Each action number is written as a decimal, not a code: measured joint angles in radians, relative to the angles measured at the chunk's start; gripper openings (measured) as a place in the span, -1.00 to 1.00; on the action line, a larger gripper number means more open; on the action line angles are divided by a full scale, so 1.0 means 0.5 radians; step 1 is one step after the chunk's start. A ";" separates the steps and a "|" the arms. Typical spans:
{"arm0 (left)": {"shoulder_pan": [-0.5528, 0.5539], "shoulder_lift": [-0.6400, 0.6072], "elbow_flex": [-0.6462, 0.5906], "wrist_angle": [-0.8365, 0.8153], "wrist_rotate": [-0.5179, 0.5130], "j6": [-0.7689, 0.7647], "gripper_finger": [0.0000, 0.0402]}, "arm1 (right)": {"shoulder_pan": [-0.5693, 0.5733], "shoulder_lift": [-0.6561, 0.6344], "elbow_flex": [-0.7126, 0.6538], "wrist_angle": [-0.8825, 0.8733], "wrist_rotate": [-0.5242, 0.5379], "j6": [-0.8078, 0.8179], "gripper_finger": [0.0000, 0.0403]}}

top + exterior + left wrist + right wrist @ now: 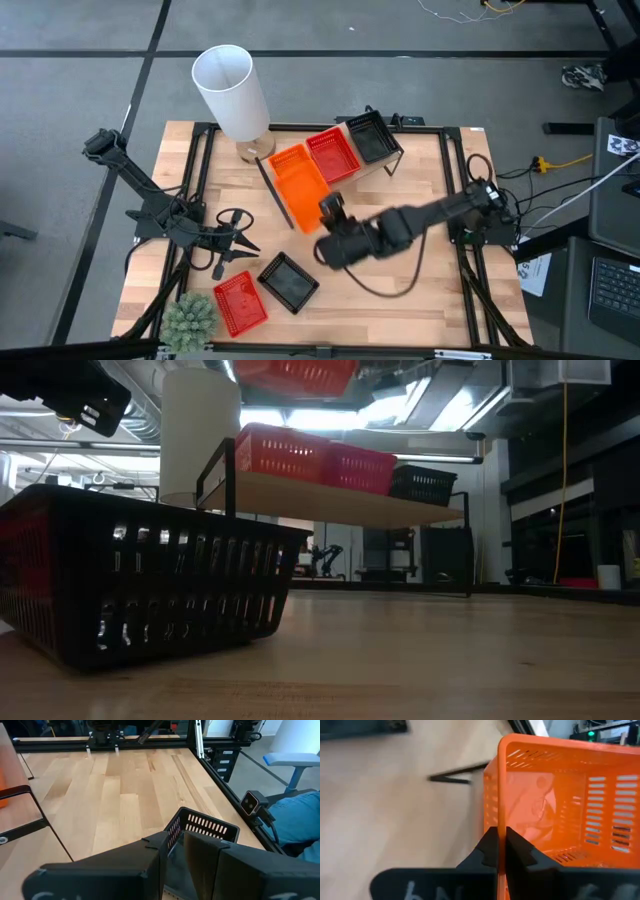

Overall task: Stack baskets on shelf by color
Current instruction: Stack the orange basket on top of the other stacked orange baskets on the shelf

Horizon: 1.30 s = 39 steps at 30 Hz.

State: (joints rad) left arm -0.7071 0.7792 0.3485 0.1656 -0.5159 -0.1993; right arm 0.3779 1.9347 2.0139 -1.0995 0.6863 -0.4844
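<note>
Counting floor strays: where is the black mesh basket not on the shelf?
High view: black plastic mesh basket lies on the table's near-left area, beside the red mesh basket.

On the bench the shelf stands toward the back carrying three baskets side by side, the cylinder at its left end, two more baskets near the front left beside the plant.

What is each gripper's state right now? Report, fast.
Left gripper: open, holding nothing.
Right gripper: closed on the orange basket, gripping its wall.
</note>
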 joint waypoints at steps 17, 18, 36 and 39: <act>0.000 0.000 0.000 -0.001 0.000 0.000 -0.72 | -0.750 0.004 0.025 0.135 -0.953 -0.304 -0.98; -0.001 0.001 0.000 -0.001 0.000 0.001 -0.72 | -0.761 0.002 0.014 0.146 -0.960 -0.318 -0.98; -0.001 0.000 0.000 -0.036 0.000 0.000 -0.72 | -0.781 0.002 -0.013 0.222 -1.220 -0.432 -0.98; -0.001 0.001 0.000 -0.036 0.000 -0.001 -0.72 | -0.782 0.002 -0.013 0.235 -1.220 -0.399 -0.98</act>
State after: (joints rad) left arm -0.7074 0.7795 0.3485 0.1474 -0.5159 -0.1997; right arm -0.0131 1.9354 2.0075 -0.9819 0.0764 -0.6839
